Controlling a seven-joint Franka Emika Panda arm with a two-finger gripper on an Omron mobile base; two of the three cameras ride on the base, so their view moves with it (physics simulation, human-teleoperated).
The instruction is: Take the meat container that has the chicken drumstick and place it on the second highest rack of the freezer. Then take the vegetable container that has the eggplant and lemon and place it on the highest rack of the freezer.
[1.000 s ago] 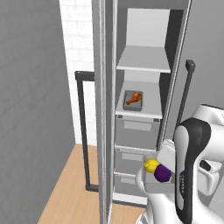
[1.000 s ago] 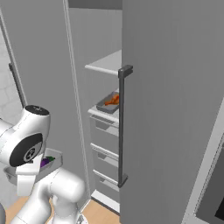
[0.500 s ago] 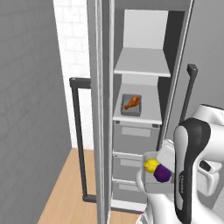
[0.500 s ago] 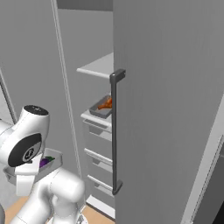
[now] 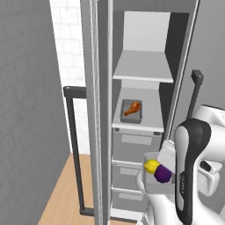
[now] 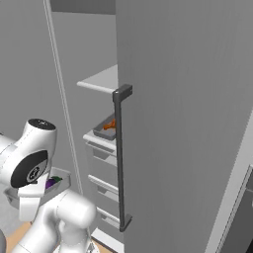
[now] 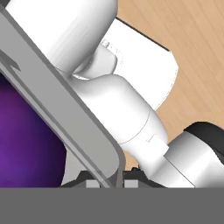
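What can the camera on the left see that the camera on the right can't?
The left base view alone shows the yellow lemon beside the purple eggplant, plus white tiles. The right base view shows more of the inner side of the freezer door. Both share the chicken drumstick in its container on the second highest rack, the highest rack and the drawers.

White arm with dark joints: folded close over its base, elbow raised, forearm angled down toward the hand. Gripper (image 7: 109, 177): 2 fingers nearly closed, clamped on the rim of the vegetable container (image 5: 154, 181), which is carried roughly level at mid-height in front of the body.
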